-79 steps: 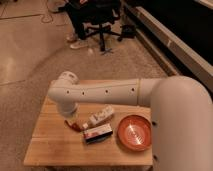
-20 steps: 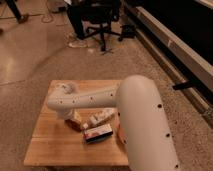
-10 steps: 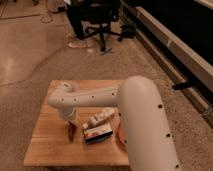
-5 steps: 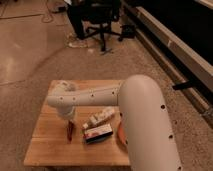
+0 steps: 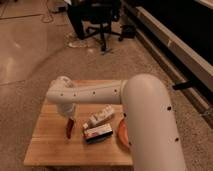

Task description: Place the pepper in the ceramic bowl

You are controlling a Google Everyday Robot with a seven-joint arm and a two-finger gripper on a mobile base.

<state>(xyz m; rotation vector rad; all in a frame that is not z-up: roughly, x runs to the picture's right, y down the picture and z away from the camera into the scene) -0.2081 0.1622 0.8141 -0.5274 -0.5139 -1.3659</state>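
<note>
My gripper (image 5: 69, 118) points down over the left half of the wooden table (image 5: 45, 145), at the end of the white arm (image 5: 95, 93) that reaches in from the right. The dark red pepper (image 5: 68, 129) hangs upright from the gripper's tip, its lower end close to the tabletop. The orange-red ceramic bowl (image 5: 121, 136) is to the right, mostly hidden behind my arm, with only its left rim showing.
A red-and-white box (image 5: 98, 132) lies between the pepper and the bowl. A white plastic bottle (image 5: 100, 116) lies on its side just behind it. A black office chair (image 5: 100, 20) stands on the floor beyond the table.
The gripper came down over the pepper two seconds ago. Since then it has risen a little, and the pepper now shows upright beneath it, slightly further left.
</note>
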